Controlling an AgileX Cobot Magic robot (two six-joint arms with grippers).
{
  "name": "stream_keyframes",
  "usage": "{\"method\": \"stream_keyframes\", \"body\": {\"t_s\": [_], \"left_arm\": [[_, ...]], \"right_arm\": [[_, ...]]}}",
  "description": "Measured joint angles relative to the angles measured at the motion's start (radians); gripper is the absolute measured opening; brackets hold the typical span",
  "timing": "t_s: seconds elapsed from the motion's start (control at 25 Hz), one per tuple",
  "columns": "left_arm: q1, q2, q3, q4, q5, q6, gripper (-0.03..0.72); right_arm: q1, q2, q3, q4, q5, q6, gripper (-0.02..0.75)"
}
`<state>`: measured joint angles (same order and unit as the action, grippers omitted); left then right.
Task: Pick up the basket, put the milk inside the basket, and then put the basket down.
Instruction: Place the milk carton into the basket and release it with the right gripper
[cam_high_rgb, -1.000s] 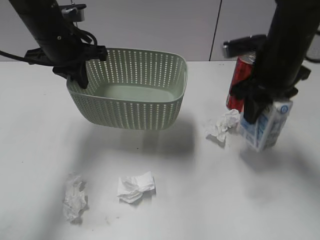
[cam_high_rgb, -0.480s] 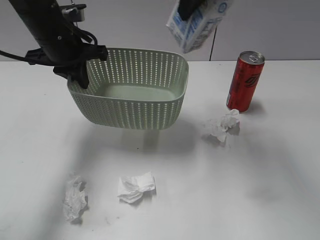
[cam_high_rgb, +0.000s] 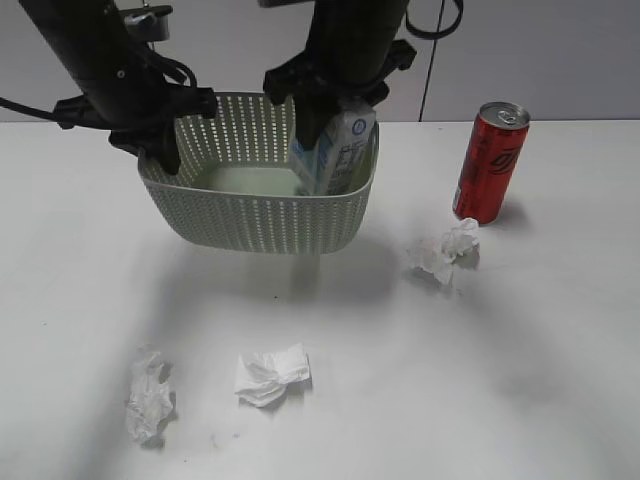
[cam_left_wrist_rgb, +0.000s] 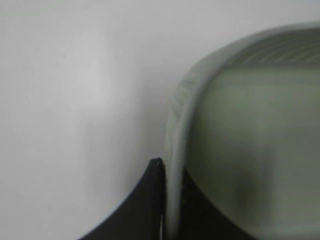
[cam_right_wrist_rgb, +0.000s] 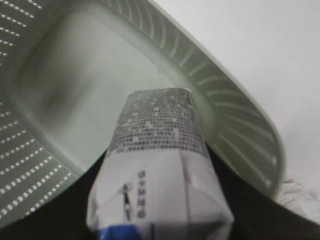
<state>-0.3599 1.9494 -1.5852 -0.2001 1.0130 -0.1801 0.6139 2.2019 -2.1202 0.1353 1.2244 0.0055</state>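
Risk was tipping: my left gripper (cam_high_rgb: 160, 150) clamped the raised sage-green perforated plastic basket (cam_high_rgb: 262, 215) at one rim while my right gripper (cam_high_rgb: 330, 100) gripped the white-and-blue milk carton (cam_high_rgb: 335, 150) inside.

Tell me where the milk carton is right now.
The milk sits in the right end effector, lowered into the right side of the lifted basket, left of the red can.

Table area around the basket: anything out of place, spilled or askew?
Three crumpled tissues litter the table: two in front, one beside the red can. The milk leans tilted in the raised basket. No spill.
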Motion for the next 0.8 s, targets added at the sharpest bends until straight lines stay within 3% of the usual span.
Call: {"method": "stream_keyframes", "body": {"t_s": [0.24, 0.32, 0.52, 0.8], "left_arm": [[0.0, 0.001, 0.001, 0.014, -0.013, -0.004, -0.015], [0.0, 0.002, 0.001, 0.019, -0.01, -0.003, -0.015], [0.0, 0.004, 0.002, 0.02, -0.009, -0.003, -0.015], [0.0, 0.004, 0.002, 0.02, -0.007, -0.003, -0.015]], "right_arm": [[0.0, 0.112, -0.046, 0.024, -0.001, 0.014, 0.325], [0.0, 0.12, -0.052, 0.034, -0.002, 0.015, 0.368], [0.0, 0.121, -0.083, 0.049, -0.002, 0.015, 0.558], [-0.015, -0.021, -0.099, -0.004, -0.002, -0.006, 0.6]]}}
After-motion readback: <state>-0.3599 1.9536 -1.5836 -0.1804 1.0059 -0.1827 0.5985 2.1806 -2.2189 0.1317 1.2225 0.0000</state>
